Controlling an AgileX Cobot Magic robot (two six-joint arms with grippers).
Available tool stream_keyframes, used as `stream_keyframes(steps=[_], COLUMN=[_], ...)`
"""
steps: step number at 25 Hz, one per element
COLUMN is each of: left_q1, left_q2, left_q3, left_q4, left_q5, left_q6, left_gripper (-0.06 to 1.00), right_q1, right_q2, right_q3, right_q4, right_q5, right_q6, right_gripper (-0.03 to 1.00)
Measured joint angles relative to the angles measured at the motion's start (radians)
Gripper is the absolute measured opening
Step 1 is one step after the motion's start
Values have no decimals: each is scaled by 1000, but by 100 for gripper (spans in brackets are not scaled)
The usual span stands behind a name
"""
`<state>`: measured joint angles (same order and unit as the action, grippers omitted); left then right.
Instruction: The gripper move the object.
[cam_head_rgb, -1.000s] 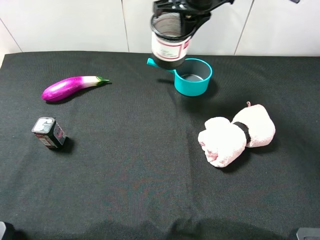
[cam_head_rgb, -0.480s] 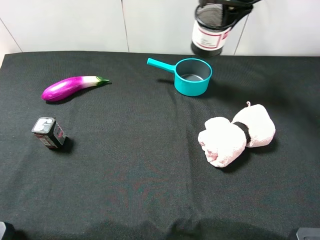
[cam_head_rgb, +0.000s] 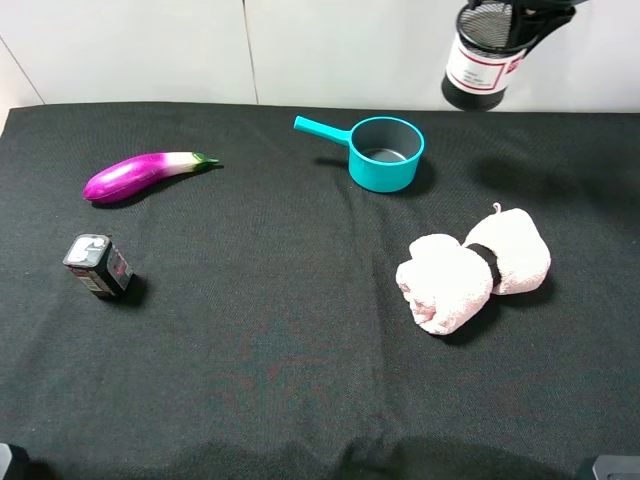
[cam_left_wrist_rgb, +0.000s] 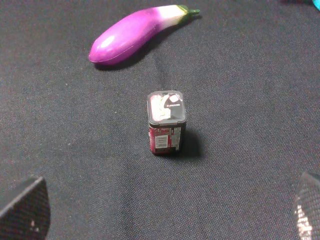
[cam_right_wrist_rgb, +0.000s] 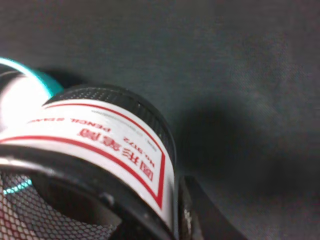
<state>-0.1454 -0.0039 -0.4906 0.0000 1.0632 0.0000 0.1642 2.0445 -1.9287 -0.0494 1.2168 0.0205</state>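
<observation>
1. Worktop (cam_head_rgb: 300, 400): black cloth cover, a white panelled wall behind the far edge.
2. Pink towel (cam_head_rgb: 455, 285): rolled, bound by a black band, lying toward the right edge about midway from front to back.
3. Teal saucepan (cam_head_rgb: 388, 155): upright near the far edge, right of centre, with its handle pointing toward the far left corner.
4. Eggplant (cam_head_rgb: 140, 173): purple fading to white at the green stem, lying toward the far left corner, stem end toward the middle.
5. Pen cup (cam_head_rgb: 480, 65): black wire mesh with a white label edged in red. It is lifted clear of the cloth, over the far edge toward the far right corner, slightly tilted. Its shadow falls on the cloth below.
6. Right gripper (cam_head_rgb: 515, 18): clamped on the pen cup's rim, carrying it. One finger (cam_right_wrist_rgb: 200, 215) lies against the outside wall.
7. Small dark box (cam_head_rgb: 97, 265): near the left edge, well apart from the eggplant.
8. Left gripper (cam_left_wrist_rgb: 167, 207): spread wide, holding nothing, above the cloth on the near side of the box.
</observation>
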Motion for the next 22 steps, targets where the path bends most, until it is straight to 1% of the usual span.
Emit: stream_keyframes(steps=[7,22], left_q1=[0,0], left_q2=[0,0], left_q3=[0,0], left_q4=[0,0], left_q5=[0,0], left_q6=[0,0], left_gripper=[96,96], right_q1=[-55,-99], right_q2=[35,150], right_q3=[0,0], right_q4=[-4,14], right_q5=[0,-4], right_q6=[-29,-37], right_gripper=[3,3])
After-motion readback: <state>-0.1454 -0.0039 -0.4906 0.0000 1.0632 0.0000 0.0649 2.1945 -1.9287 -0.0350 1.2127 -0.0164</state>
